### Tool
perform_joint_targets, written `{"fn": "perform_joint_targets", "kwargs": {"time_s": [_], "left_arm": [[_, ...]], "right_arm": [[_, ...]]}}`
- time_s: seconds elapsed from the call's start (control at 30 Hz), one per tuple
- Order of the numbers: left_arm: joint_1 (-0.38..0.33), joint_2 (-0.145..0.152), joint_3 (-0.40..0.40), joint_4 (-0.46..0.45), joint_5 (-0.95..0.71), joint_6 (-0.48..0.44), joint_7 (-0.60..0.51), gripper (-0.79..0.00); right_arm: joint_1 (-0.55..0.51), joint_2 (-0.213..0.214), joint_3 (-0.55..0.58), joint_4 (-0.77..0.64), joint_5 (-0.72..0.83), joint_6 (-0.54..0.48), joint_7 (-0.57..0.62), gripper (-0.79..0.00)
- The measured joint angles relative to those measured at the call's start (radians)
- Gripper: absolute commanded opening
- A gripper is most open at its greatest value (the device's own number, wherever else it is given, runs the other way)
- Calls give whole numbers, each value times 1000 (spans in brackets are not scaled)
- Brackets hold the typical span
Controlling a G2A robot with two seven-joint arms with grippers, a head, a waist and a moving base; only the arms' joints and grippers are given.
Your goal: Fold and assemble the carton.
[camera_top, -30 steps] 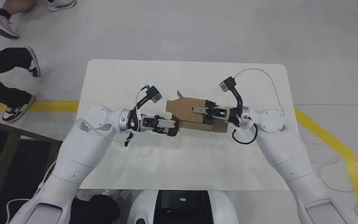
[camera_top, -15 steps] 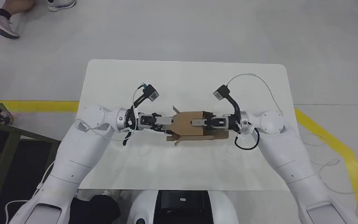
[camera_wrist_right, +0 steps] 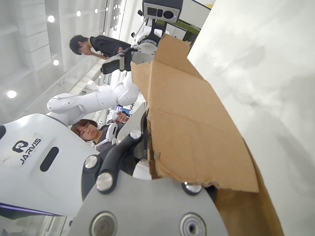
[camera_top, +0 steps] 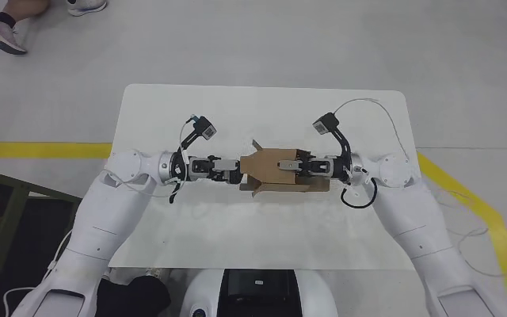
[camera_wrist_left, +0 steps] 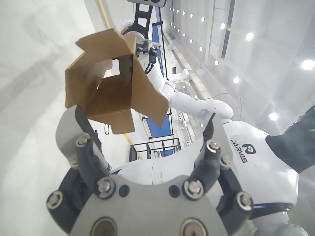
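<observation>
We hold the carton [camera_top: 269,163] at one end only.
Our right pincer [camera_top: 287,166] is clenched on its 3 o'clock end; our left pincer [camera_top: 235,169] gapes released just beside its 9 o'clock flaps, over the middle of the bench [camera_top: 158,111].

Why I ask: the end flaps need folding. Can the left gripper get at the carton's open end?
Probably yes: the left gripper is open, facing the carton's open end close ahead with nothing between, while the right gripper holds its far end.
</observation>
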Motion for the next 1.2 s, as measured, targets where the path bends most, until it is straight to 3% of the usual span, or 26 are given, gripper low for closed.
{"fn": "perform_joint_targets", "kwargs": {"time_s": [0.37, 0.63, 1.03, 1.2], "left_arm": [[37, 12, -39, -11, 84, -42, 68, 0], [70, 10, -45, 4, 110, -274, 101, 0], [72, 10, -47, 3, 111, -277, 103, 0], [92, 11, -66, -29, 182, -328, 211, 0]], "right_arm": [[-42, 13, 73, -51, 25, 2, -94, -785], [-40, 19, 86, -66, 19, 73, -81, -785], [-35, 21, 86, -66, 2, 94, -83, -785], [-35, 21, 86, -66, 2, 94, -83, -785]]}}
